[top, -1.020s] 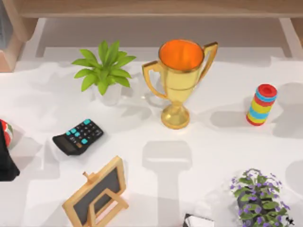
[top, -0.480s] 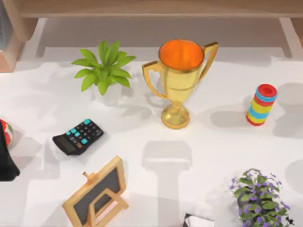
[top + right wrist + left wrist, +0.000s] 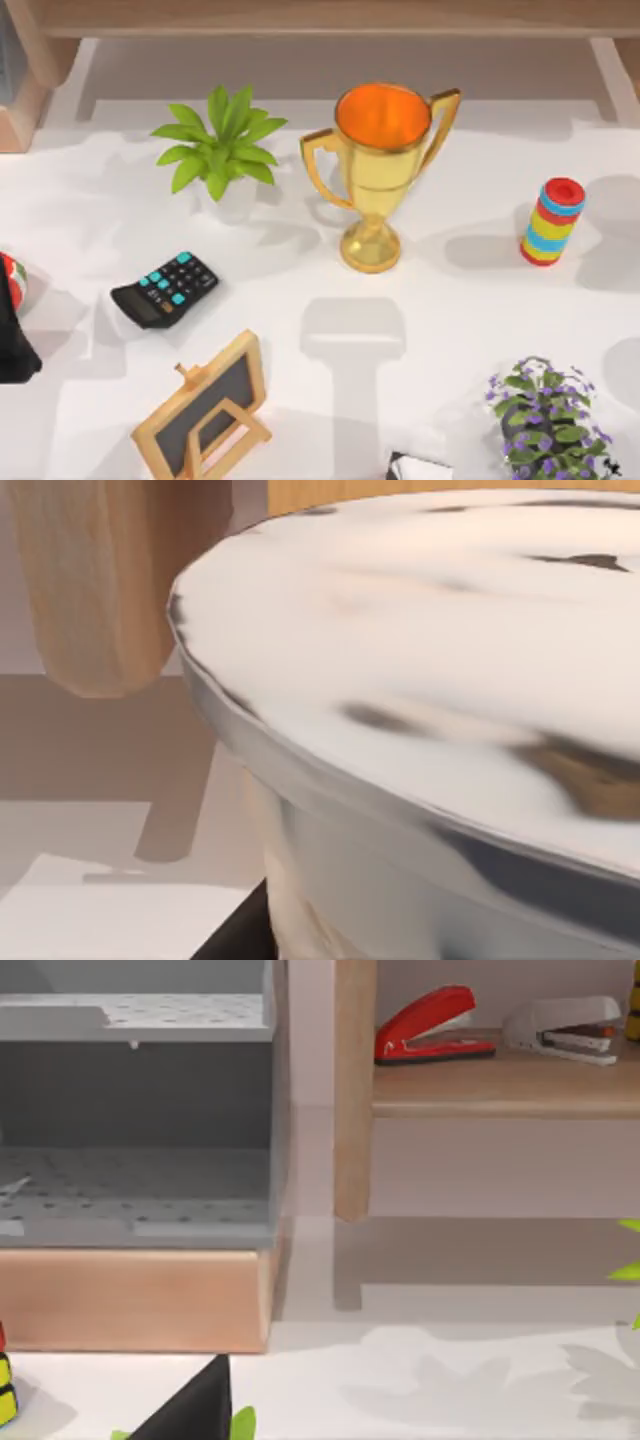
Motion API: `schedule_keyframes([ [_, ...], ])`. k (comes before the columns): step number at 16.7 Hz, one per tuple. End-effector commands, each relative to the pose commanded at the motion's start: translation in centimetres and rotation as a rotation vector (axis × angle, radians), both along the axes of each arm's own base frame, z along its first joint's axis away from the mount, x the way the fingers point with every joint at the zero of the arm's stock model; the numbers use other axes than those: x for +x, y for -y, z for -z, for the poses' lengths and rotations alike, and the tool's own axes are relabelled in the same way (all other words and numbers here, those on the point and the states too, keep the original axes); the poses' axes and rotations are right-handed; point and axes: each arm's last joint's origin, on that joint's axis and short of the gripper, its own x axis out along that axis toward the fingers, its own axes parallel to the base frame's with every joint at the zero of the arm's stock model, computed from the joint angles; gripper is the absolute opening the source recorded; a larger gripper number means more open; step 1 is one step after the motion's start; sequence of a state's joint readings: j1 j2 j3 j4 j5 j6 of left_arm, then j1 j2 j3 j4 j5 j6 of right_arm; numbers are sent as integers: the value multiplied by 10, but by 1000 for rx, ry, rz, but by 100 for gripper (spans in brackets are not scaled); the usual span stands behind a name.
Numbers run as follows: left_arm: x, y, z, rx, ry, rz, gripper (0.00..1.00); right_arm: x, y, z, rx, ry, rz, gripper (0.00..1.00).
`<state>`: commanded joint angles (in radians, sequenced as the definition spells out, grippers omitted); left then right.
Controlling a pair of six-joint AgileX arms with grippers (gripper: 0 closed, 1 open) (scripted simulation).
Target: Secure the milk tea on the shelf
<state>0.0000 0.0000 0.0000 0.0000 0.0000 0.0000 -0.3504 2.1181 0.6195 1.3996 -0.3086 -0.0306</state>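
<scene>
White-lidded milk tea cup (image 3: 430, 730) sits right up against the right wrist camera; can't tell the right gripper's grip. Wooden shelf (image 3: 330, 18) upright stands just behind the cup. Top view: gold trophy (image 3: 378, 170) centre, shelf at 12 o'clock, striped cylinder (image 3: 552, 221) at 3, calculator (image 3: 165, 289) at 8, chalkboard (image 3: 205, 408) at 7. White table (image 3: 450, 330). Left arm (image 3: 12, 335) parked at 9.
</scene>
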Motion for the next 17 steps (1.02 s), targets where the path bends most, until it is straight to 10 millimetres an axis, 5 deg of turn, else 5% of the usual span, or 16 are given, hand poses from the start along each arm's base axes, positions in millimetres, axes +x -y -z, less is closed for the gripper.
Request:
schedule_keyframes([
  [14, 0, 0, 0, 0, 0, 0, 100, 0, 1, -9, 3, 0, 2, 0],
  [17, 0, 0, 0, 0, 0, 0, 100, 10, -11, -30, -22, 70, -24, 0],
])
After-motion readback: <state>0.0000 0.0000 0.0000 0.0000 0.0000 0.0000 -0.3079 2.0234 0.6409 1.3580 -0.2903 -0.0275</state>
